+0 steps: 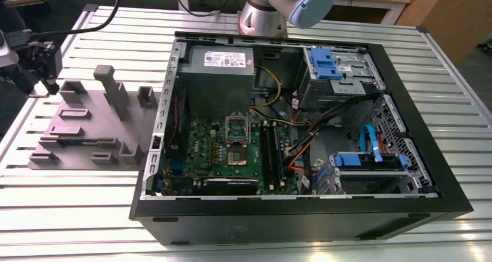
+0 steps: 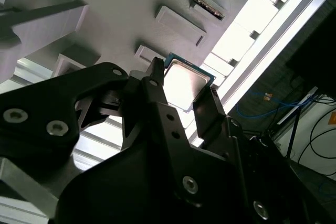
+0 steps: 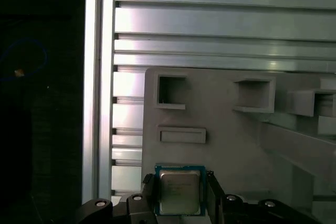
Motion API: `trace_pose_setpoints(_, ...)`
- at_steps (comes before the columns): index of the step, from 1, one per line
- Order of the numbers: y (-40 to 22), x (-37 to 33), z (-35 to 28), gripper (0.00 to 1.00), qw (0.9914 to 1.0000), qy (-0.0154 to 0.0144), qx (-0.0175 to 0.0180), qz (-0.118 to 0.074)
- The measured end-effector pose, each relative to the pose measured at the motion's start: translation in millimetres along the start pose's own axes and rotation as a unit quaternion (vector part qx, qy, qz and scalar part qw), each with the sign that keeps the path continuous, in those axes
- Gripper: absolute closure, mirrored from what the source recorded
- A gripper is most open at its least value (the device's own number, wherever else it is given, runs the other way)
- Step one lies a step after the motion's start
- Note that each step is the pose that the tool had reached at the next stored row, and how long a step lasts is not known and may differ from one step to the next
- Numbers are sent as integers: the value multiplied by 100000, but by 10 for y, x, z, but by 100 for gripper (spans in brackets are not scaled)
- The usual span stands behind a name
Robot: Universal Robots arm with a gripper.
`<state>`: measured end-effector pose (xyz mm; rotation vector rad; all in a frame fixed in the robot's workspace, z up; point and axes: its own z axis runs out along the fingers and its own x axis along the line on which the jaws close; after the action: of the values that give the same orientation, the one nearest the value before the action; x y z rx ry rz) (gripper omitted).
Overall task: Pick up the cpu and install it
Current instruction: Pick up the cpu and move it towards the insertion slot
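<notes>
The cpu (image 3: 179,192), a thin, light, rigid square with a slick metal lid on a green rim, is held in the air at the edge of the grey fixture (image 3: 236,145) near the worktop (image 3: 210,19) edge. It is probably fragile underneath and best held by two opposite rim edges. The tool (image 3: 180,184) brackets those edges, jaws narrowed and apparently gripping. The lid's faint print is unreadable.

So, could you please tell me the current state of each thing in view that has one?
cpu: metal top showing, framed by the gripper, at the grey holder; lifted.
gripper: straddling the cpu; clamped on it.
computer case: lying on its side, open.
cpu socket: uncovered, apparently empty.
memory stick: seated in the grey holder.
</notes>
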<state>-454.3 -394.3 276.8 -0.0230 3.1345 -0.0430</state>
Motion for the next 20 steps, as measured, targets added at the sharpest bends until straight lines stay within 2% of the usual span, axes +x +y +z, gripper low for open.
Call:
trace_pose_setpoints(12,-3,-1,-96,53,100000,6,5,0)
trace_pose_setpoints(20,-3,-3,-104,53,100000,9,5,-3)
